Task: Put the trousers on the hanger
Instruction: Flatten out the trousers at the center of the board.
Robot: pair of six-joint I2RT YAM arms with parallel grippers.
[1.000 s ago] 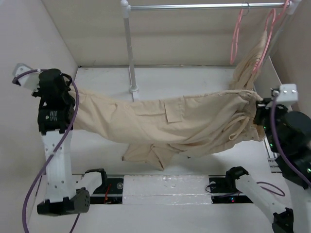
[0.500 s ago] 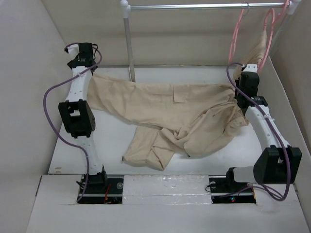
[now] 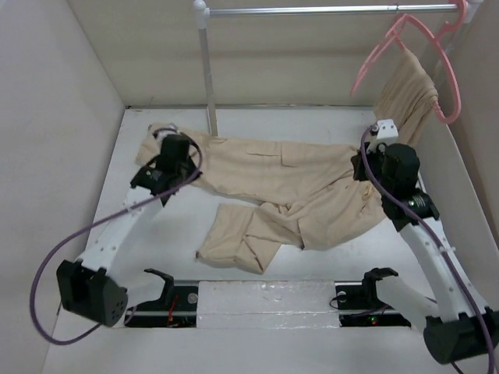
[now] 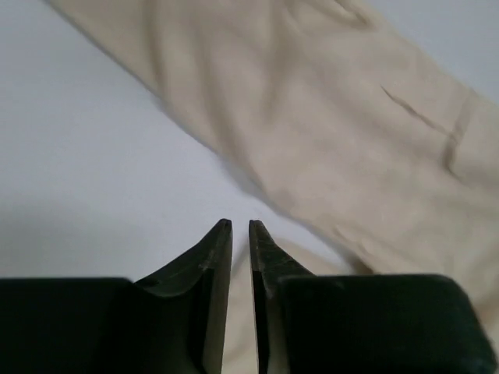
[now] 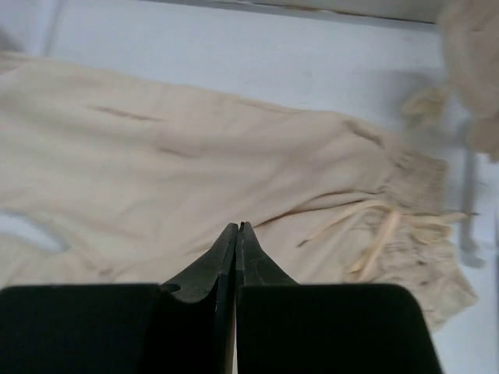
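Observation:
The pale beige trousers point(image 3: 296, 183) lie spread across the table, waistband and drawstrings at the right, one leg folded toward the front point(image 3: 238, 241). My left gripper point(image 3: 173, 156) hovers over their left end; in the left wrist view its jaws point(image 4: 240, 224) stand a narrow slit apart with nothing between them, cloth point(image 4: 351, 132) ahead and to the right. My right gripper point(image 3: 382, 164) hangs above the waistband end, shut and empty point(image 5: 238, 226), with the drawstrings point(image 5: 374, 226) just to its right. The pink hanger point(image 3: 374, 58) hangs tilted on the rail at the back right.
A white post point(image 3: 207, 78) holds up the metal rail point(image 3: 312, 10) across the back. A smaller beige garment point(image 3: 409, 89) hangs on a second pink hanger point(image 3: 454, 93) by the right wall. Side walls close in the table point(image 3: 156, 249) left and right.
The trousers, held stretched in the air a second ago, now lie flat on the table. Both grippers have let go and moved in lower over the trousers. The hangers have swung on the rail.

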